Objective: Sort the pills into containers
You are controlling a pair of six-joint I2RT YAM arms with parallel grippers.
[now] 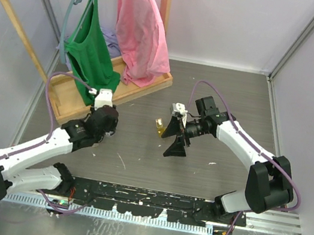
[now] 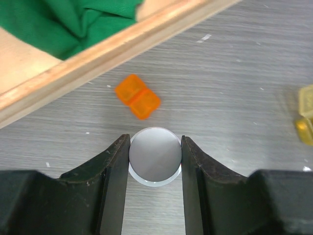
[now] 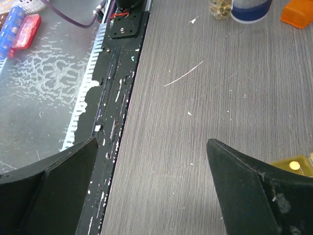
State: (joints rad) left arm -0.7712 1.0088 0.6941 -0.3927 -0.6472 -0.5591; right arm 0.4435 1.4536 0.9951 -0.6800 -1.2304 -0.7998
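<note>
The yellow pill box (image 1: 159,127) lies on the grey surface (image 1: 145,167) near its middle, just beside the right gripper (image 1: 175,140), whose jaws stand wide and hold nothing; in the right wrist view the box peeps out from behind one finger, with a small pale dot in it that may be a pill; the left gripper (image 2: 155,141) has its jaws narrow, clamped on a silver-topped cylinder (image 2: 155,155), probably a pill bottle seen from above; an orange pill box (image 2: 138,96) of two joined cells lies just ahead of it, apart from the jaws, and near the wooden tray (image 2: 98,58) of the clothes rack; the step in hand seems to be readying the bottle, held by the left arm only briefly, to be set down again, though no loose pill shows clearly; the next move calls for the left gripper to set the bottle down and let go without knocking the light box; room lies open across the bare middle between the arms; the tray edge hems the left arm on the far side, and the black rail (image 3: 115,98) bounds the near edge.
</note>
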